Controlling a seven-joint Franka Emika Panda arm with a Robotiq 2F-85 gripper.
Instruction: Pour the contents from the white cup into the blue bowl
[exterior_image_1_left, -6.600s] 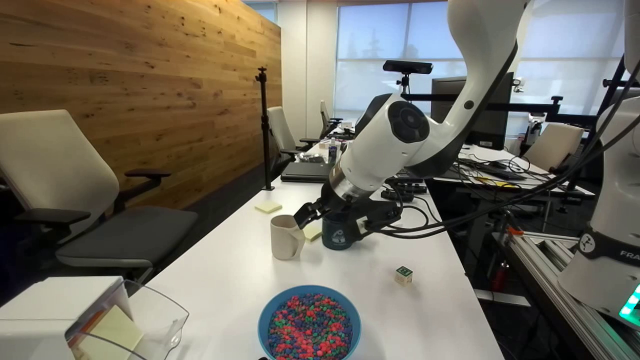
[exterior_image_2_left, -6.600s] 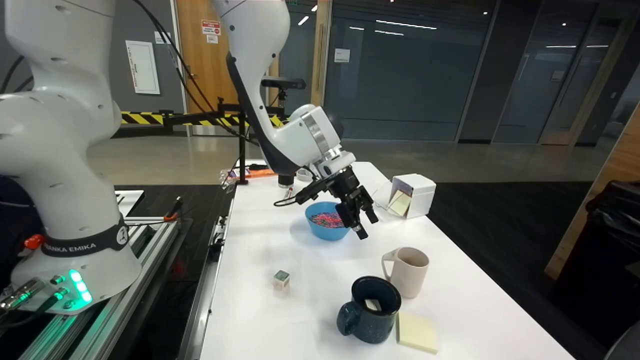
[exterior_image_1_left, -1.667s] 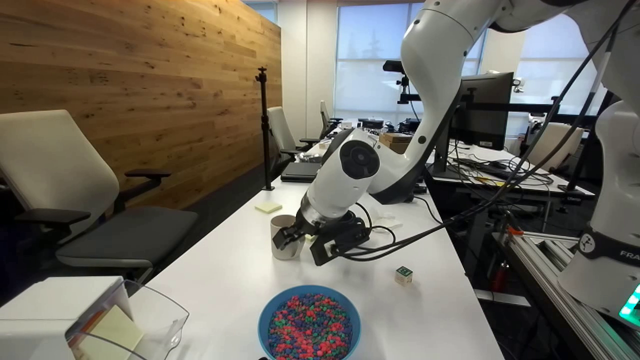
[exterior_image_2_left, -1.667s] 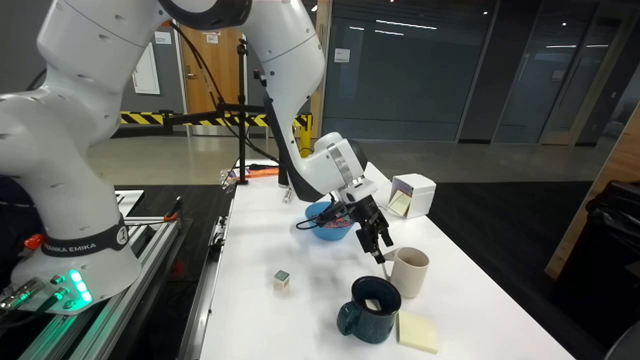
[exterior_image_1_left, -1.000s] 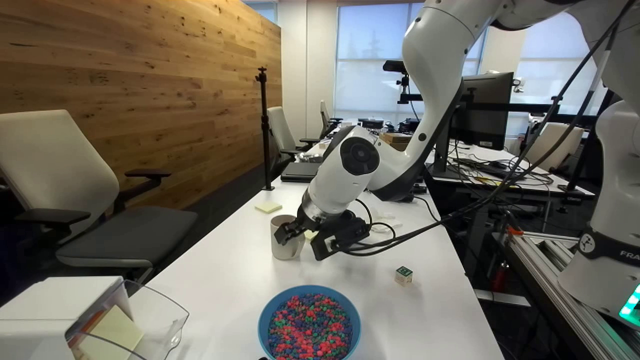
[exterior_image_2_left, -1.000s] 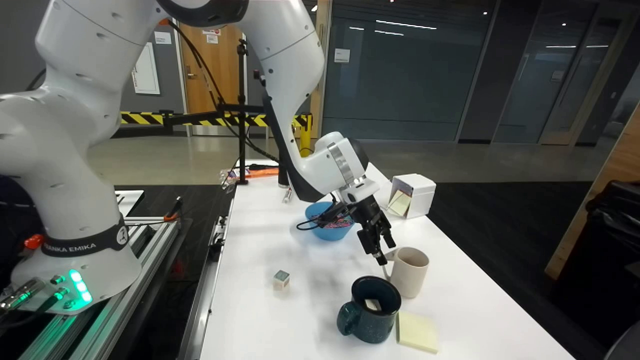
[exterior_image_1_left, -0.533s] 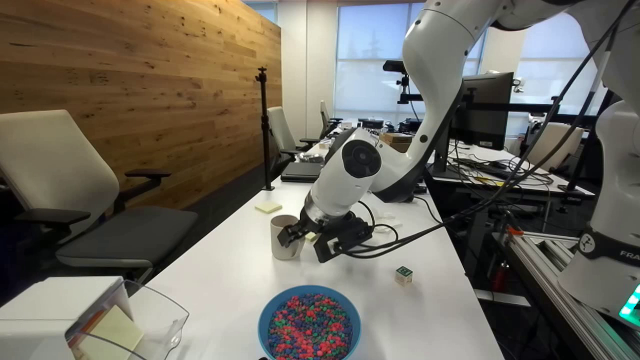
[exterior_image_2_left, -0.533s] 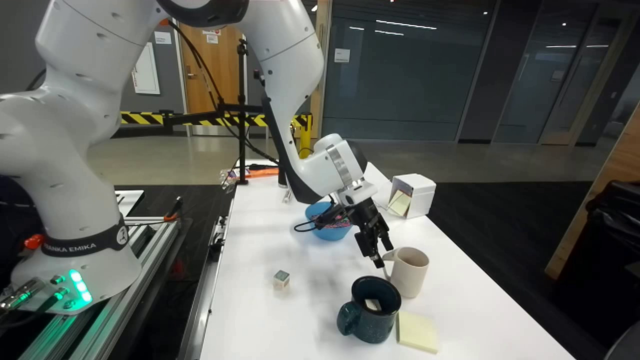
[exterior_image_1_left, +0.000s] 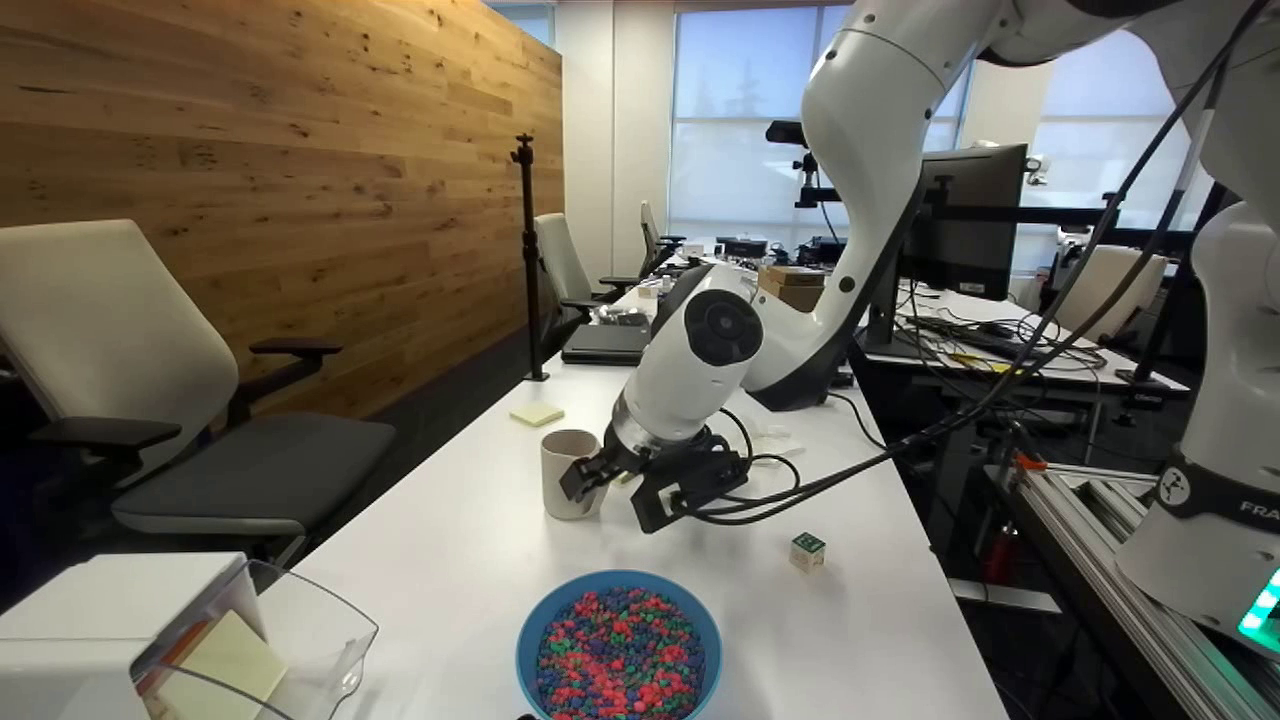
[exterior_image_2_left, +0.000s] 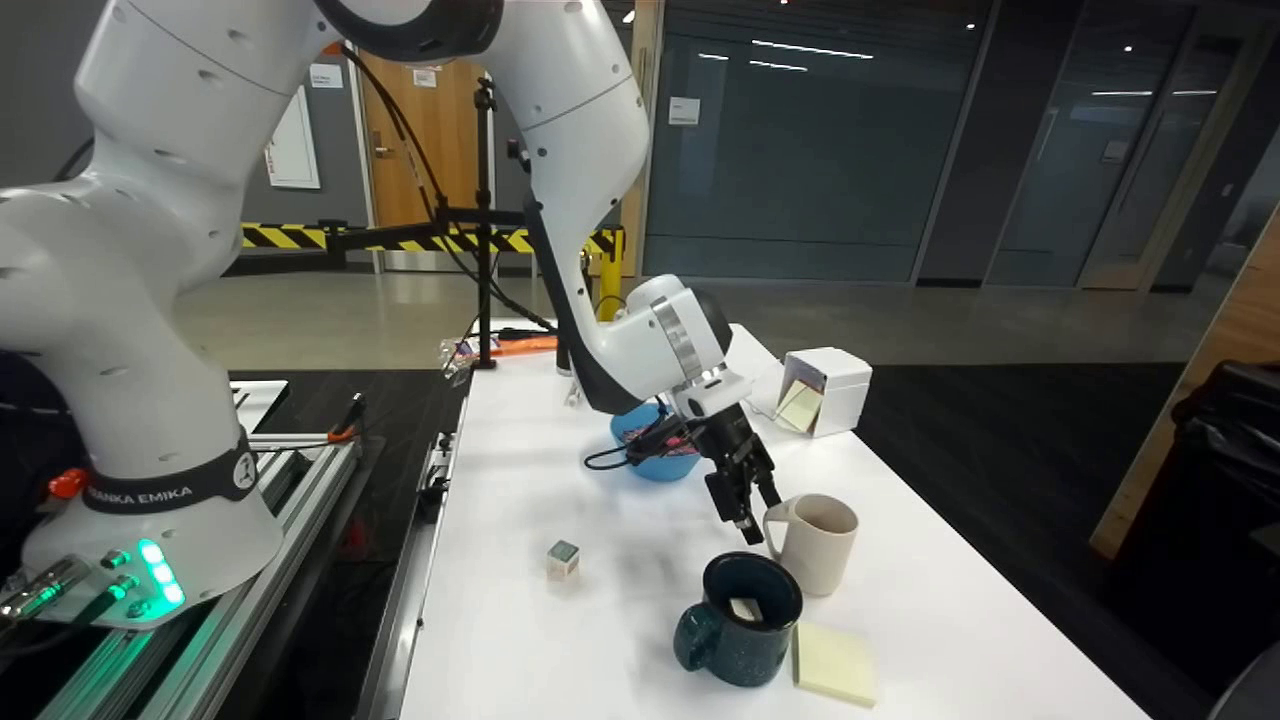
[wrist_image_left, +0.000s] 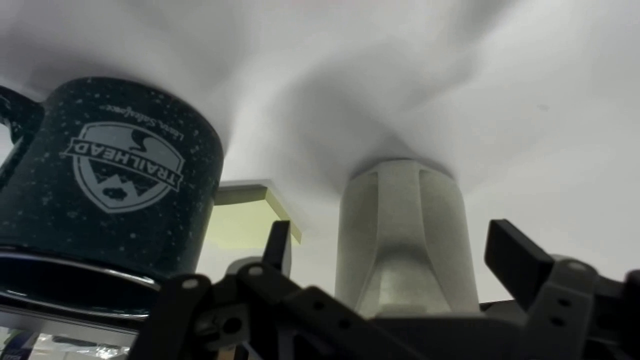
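1 cup, cream-white, w/ handle: upright on table, beside mug but not touching, unmoved in last few secs; contents can't be made out. 1 gripper: fingers spread wide, nothing held; dipped slightly in last sec, so handle, partly covered by a finger before, shows clearer now in an ext. view. Wrist view: handle lines up btwn fingers, gap each side; whether they reach it in depth, can't tell. 1 bowl, blue: on table, apart fr. cup, well filled w/ red, blue & green bits; no change. Also: 1 block, well apart fr. cup; notes, by mug. Meaning for task: prob. late approach, height being set for a handle grip; cup not lifted, no pour under way. Unmoved cup & bowl prob. mean aim needs no redo. Next prob. calls for a squeeze on the handle right here, no further reach. Risks: spread finger may nudge mug; w/ gripper tilted, lower finger may meet table before handle is well seated.
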